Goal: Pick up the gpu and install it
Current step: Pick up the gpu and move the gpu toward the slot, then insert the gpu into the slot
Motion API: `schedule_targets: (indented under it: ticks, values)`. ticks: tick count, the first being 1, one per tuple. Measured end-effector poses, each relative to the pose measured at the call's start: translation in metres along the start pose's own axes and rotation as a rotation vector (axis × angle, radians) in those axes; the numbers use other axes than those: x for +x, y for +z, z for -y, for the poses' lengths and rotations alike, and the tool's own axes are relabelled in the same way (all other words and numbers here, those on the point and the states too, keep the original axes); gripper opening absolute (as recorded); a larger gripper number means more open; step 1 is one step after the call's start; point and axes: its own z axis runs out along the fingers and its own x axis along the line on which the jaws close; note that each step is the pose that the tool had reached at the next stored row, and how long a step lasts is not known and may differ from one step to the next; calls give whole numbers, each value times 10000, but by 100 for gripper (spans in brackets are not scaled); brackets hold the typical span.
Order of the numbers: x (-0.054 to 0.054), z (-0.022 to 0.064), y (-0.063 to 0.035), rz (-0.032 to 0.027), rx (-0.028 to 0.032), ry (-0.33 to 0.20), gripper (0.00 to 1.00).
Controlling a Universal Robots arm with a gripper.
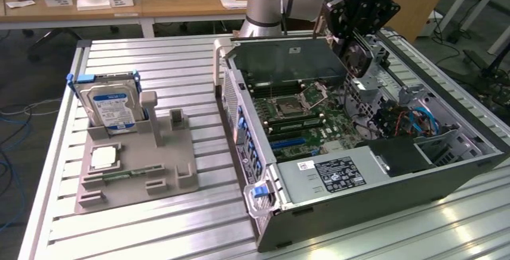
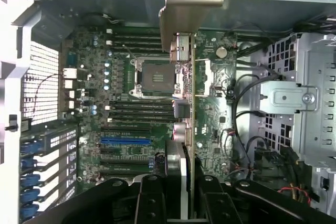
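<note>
My gripper [image 1: 360, 30] hangs over the far side of the open computer case [image 1: 359, 182], shut on the gpu [image 1: 361, 57], a dark card with a round fan face, held on edge. In the wrist view the gpu [image 2: 182, 108] runs edge-on away from the black fingers [image 2: 152, 195], and its silver bracket [image 2: 184, 3] is at the far end. It is above the green motherboard [image 2: 131, 77] and apart from it. The blue slot [image 2: 126, 141] lies beside the card's line, with black slots around it.
A grey fixture [image 1: 135, 164] at the exterior view's left holds a silver hard drive [image 1: 111, 107], a small chip [image 1: 104, 158] and a green memory stick [image 1: 131, 173]. Drive cages [image 2: 294, 98] and loose cables [image 1: 406, 122] crowd one side of the case. The power supply [image 1: 343, 173] sits near the front.
</note>
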Motion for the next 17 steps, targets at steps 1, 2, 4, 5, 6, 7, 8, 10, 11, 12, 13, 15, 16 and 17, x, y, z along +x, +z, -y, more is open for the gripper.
schedule_targets:
  ticks: [1,2,4,5,6,7,8,10,11,12,13,15,16,17]
  values:
    - [-3,0,0,0,0,6,28]
    - [-3,0,0,0,0,6,28]
    - [-3,0,0,1,0,6,28]
    - [-3,0,0,1,0,7,28]
    - [-3,0,1,1,0,6,28]
    - [-3,0,1,0,-1,6,28]
    - [-3,0,1,1,0,7,28]
    - [-3,0,0,1,0,6,28]
    - [-3,0,0,1,0,6,28]
    - [-3,0,1,1,-1,7,28]
    - [-3,0,0,1,0,6,28]
    - [-3,0,0,1,0,1,28]
    - [-3,0,1,0,-1,-17,28]
    - [-3,0,1,-2,-1,-65,28]
